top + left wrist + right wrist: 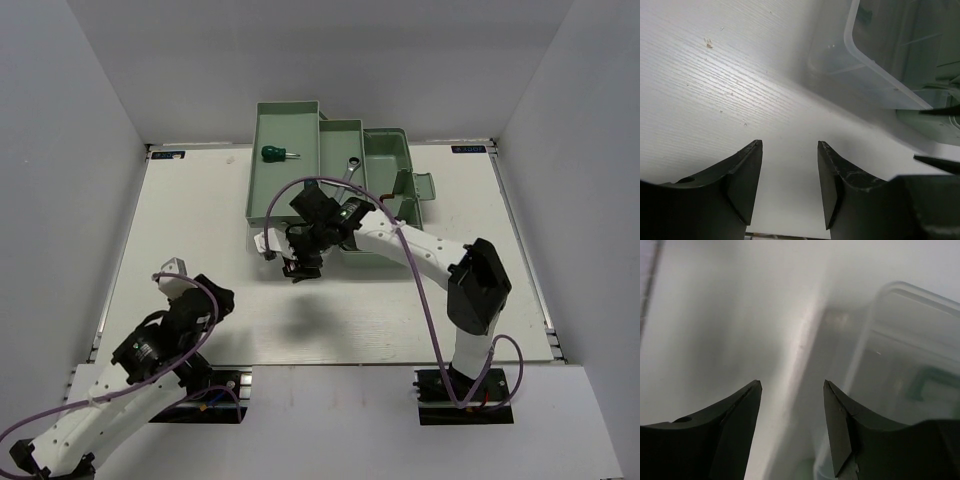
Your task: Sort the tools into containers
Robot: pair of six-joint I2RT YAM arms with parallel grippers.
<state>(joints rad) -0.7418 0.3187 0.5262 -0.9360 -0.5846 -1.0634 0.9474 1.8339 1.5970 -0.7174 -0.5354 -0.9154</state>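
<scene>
Mint-green toolbox (pixel 283 190) sits open at the far middle of the white table (pixel 180 220), trays folded out side by side. One stubby green-handled screwdriver (pixel 275 154) lies alone in the left tray, near its far end. A slim silver wrench (pixel 350 168) lies slanted in the middle tray, partly hidden under the right arm. The deeper base is to the right of that; can't tell what is in it from the top view.

Right gripper (pixel 297 265) hangs off the near-left edge of the toolbox, the arm stretched across the box with a purple cable (pixel 425 295) looping along it. In the right wrist view, right gripper (pixel 791 385) has its fingers (pixel 740 415) spread apart with nothing between them. White table is below and the corner of a translucent tray (pixel 900 365) is on the right, a blurry green shape showing through it.

Left gripper (pixel 172 268) is well apart from the toolbox, at the near-left of the table, arm folded back. In the left wrist view, left gripper (pixel 789 146) is also spread wide and empty over bare wood-grain tabletop. The same translucent tray (pixel 880 55) shows top right.

Writing: two small blue tags (pixel 170 155) sit at the table's far corners, text too small to read. No brand or label readable on the toolbox, tools or arms
</scene>
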